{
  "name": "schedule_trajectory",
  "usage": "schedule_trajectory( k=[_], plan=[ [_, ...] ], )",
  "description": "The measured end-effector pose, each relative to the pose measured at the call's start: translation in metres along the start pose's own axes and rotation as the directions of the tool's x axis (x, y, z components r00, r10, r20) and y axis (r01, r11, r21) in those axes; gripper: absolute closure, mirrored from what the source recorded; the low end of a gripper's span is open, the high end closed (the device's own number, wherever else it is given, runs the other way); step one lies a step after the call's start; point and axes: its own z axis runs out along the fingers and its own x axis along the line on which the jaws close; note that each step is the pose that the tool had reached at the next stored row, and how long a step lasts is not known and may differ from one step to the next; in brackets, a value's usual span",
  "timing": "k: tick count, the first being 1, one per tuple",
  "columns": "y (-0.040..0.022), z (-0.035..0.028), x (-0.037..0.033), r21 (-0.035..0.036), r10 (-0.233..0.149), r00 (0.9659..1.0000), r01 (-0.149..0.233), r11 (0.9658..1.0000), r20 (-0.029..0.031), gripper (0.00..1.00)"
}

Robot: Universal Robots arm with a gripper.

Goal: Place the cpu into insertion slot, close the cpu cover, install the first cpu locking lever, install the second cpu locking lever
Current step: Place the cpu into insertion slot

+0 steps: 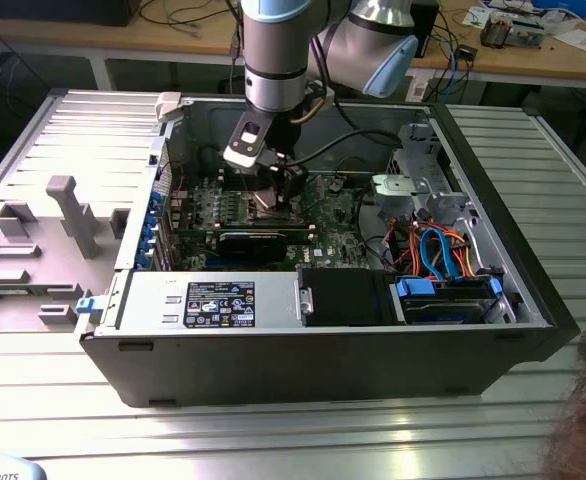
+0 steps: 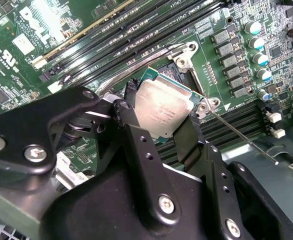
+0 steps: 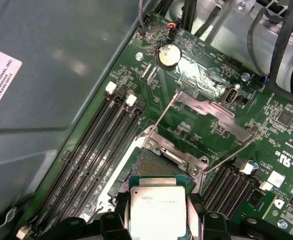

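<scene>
I read the tool (image 2: 162, 112) as pinching the cpu (image 2: 159, 102) by two opposite edges, metal top facing both wrist views. The cpu sits between the fingers (image 3: 117, 212), over the near edge of the insertion slot (image 3: 154, 167), whose contact field is partly exposed. Beyond the slot, the cpu cover (image 3: 206, 106) stands raised. The tool is inside the open computer case (image 1: 323, 365).
</scene>
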Motion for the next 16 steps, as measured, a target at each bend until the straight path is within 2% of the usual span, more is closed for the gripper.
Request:
schedule_trajectory(
  k=[16],
  plan=[
    [0.0,0.002,0.0,0.0015,0.05,0.9987,-0.05,0.9988,0.0033,0.46]
  ],
)
